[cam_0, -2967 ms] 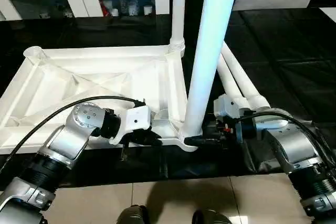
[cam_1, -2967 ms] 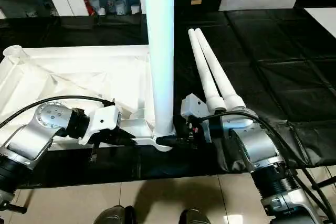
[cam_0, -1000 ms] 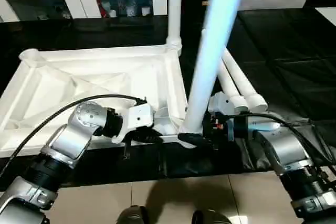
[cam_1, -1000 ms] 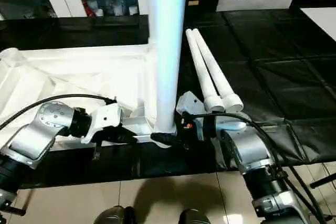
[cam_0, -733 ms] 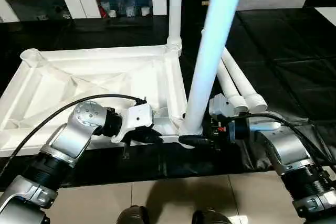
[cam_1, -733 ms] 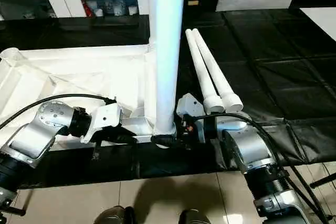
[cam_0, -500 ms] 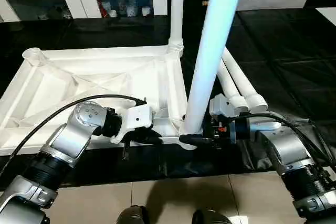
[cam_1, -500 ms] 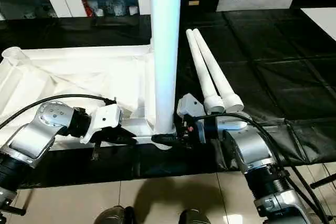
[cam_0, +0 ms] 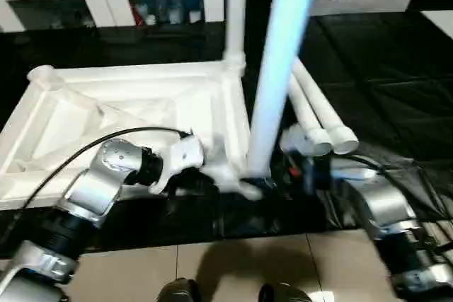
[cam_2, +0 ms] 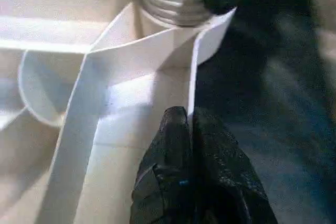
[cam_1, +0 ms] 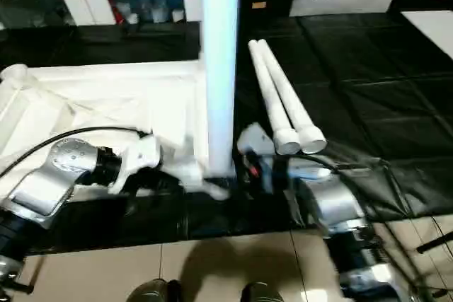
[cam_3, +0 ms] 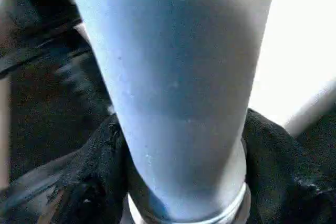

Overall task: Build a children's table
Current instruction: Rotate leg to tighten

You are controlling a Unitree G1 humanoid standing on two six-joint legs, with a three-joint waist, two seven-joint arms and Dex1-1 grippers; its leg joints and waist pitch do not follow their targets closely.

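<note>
Nearest the robot, the left gripper (cam_2: 190, 145) is pinching the thin near rim of the upturned white table top (cam_0: 134, 107), its two black fingers clenched on either side of the plastic wall close to the near corner socket (cam_2: 176, 9). Just beside it, the right gripper (cam_3: 184, 182) is wrapping the base of the upright leg (cam_0: 272, 83), one black finger (cam_3: 89, 177) on each side of the tube, right above the flared, ringed end that is sitting in that socket.

The table top is lying ribbed side up on the black-covered work surface (cam_1: 368, 76), hanging toward its near edge. Farther back, a second leg (cam_0: 235, 12) is already standing in the far corner socket, and two spare legs (cam_1: 283, 104) are lying side by side on the black cover, touching each other, to the right of the top.

The parts look like hollow moulded plastic: probably light, stiff and rather slick, so a smooth leg may be twisting within the grip. Holding low, near the flare, seems best for pressing it home; the rim beside the socket is giving a firm brace, though that thin wall could be flexing under load.
</note>
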